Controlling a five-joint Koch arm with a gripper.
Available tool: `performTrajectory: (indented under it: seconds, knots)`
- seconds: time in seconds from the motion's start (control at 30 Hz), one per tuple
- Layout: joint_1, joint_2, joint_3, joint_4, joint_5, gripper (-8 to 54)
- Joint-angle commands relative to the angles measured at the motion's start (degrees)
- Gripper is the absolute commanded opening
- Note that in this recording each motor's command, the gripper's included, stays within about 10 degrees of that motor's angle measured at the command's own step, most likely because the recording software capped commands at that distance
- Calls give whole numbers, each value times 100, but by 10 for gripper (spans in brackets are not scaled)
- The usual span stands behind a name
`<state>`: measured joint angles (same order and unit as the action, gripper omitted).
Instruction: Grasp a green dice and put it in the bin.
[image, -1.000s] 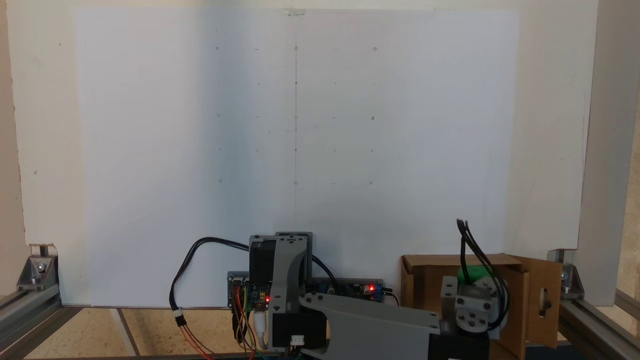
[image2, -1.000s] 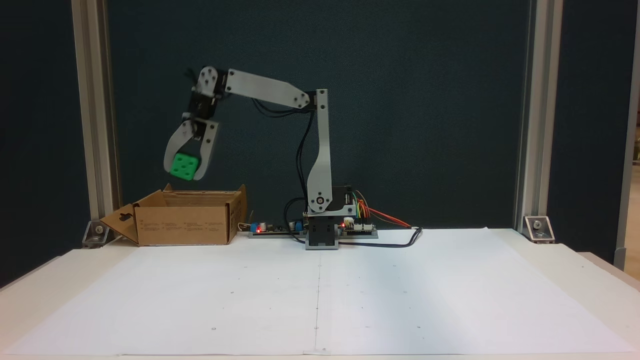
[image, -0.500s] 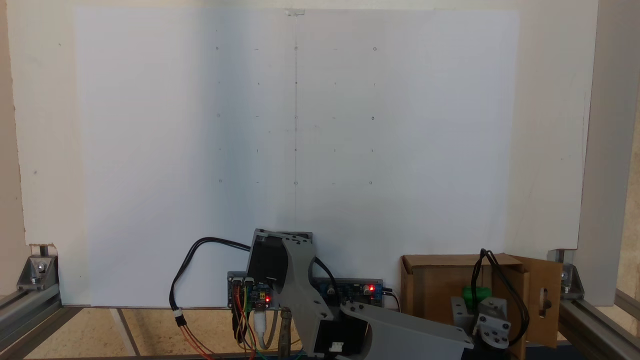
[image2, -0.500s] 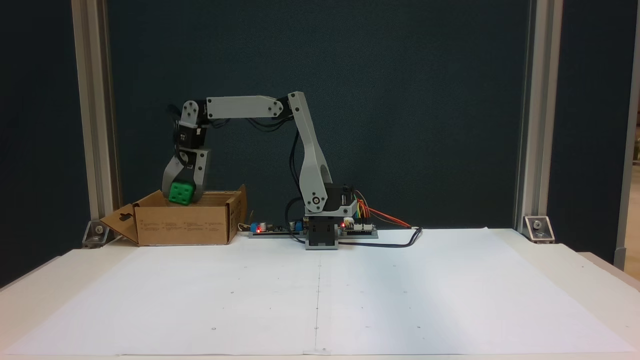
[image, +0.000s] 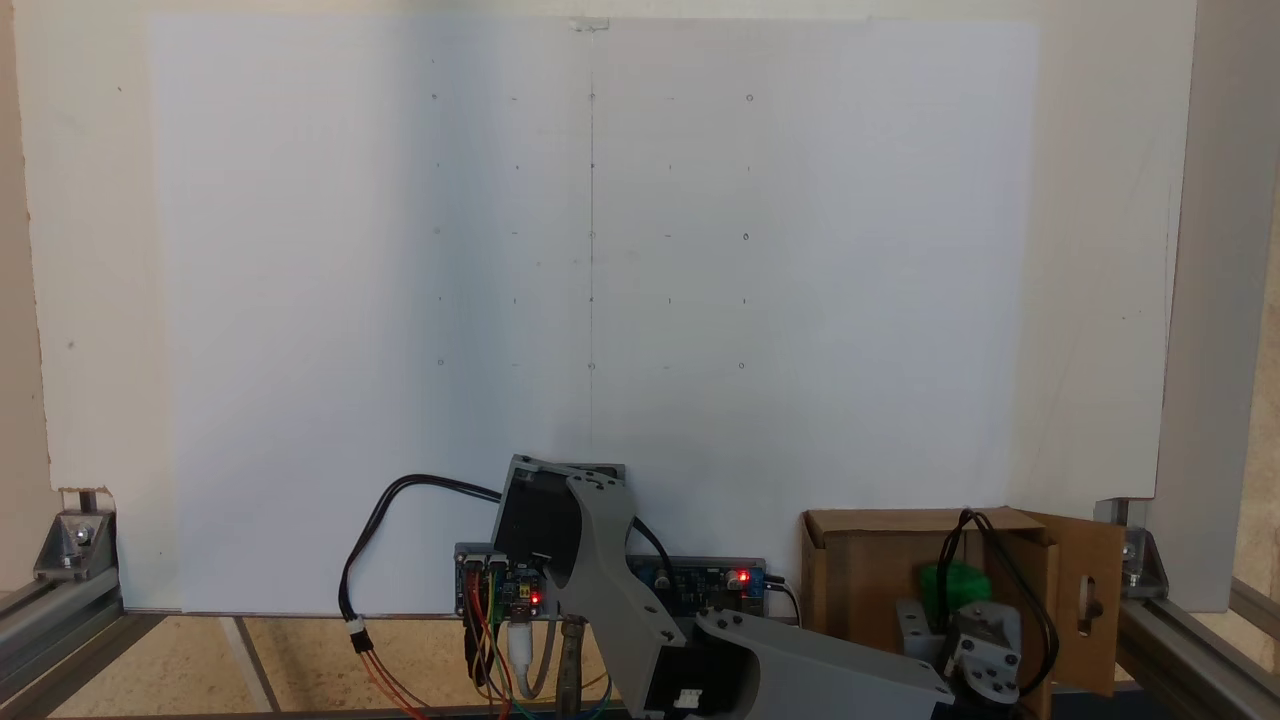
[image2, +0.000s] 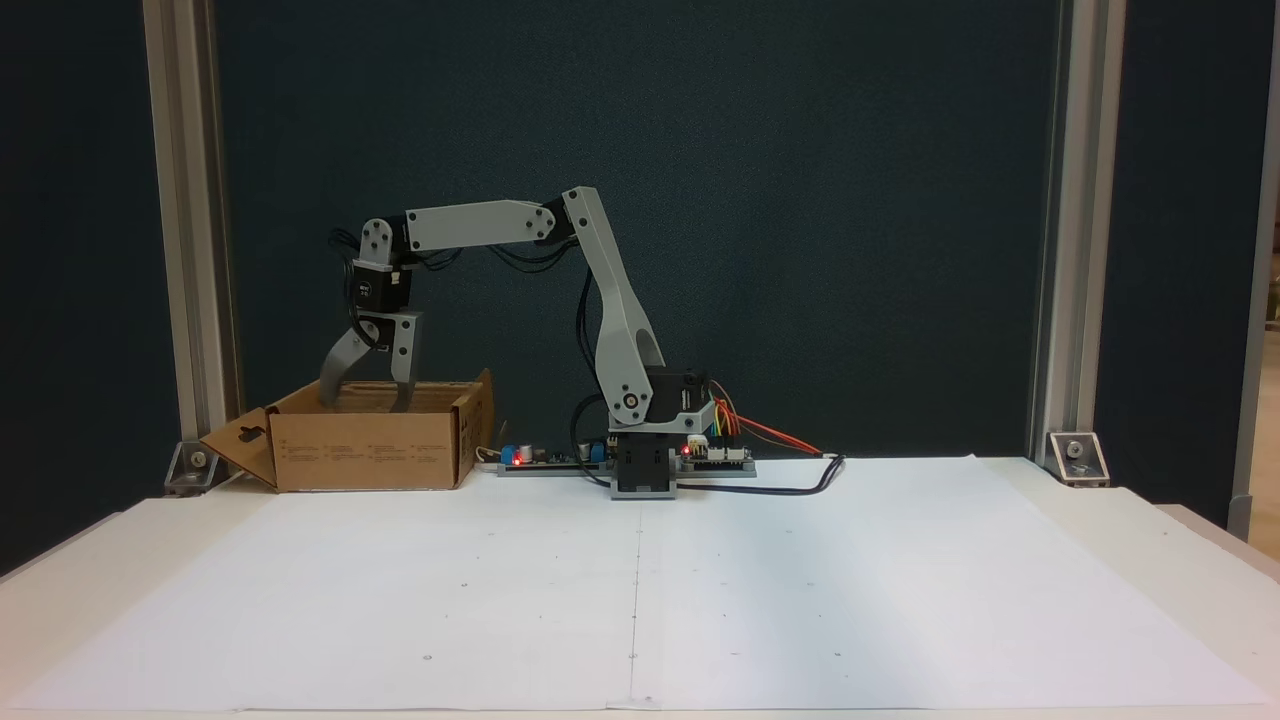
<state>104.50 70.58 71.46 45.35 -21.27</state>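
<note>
The green dice (image: 956, 583) lies loose inside the bin (image: 860, 575), a brown cardboard box at the lower right of a fixed view; the bin's front wall hides it in the view from the front. There my gripper (image2: 362, 402) hangs over the bin (image2: 370, 455) at the left, pointing down. Its two grey fingers (image2: 336, 372) are spread apart, their tips dip just behind the rim, and nothing sits between them. Seen from above, the arm's wrist (image: 975, 640) reaches over the bin's near side.
One bin flap with a slot hole (image2: 238, 440) sticks out to the left. The arm's base (image2: 645, 465) stands beside a circuit board (image2: 545, 458) and a bundle of wires (image2: 770, 440). Aluminium posts (image2: 185, 230) frame the table. White paper (image2: 640, 590) covers the front.
My gripper came down from above the bin to its rim and opened. The green dice left the fingers and now lies inside the bin.
</note>
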Motion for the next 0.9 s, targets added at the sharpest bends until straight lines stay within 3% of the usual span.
performTrajectory:
  seconds: [0.0, 0.3, 0.87]
  knots:
    - [-9, 220, -272, -202, 53, 442]
    - [-1670, 1881, -756, -571, 1995, 439]
    - [-8156, 2487, -413, -738, 2276, 444]
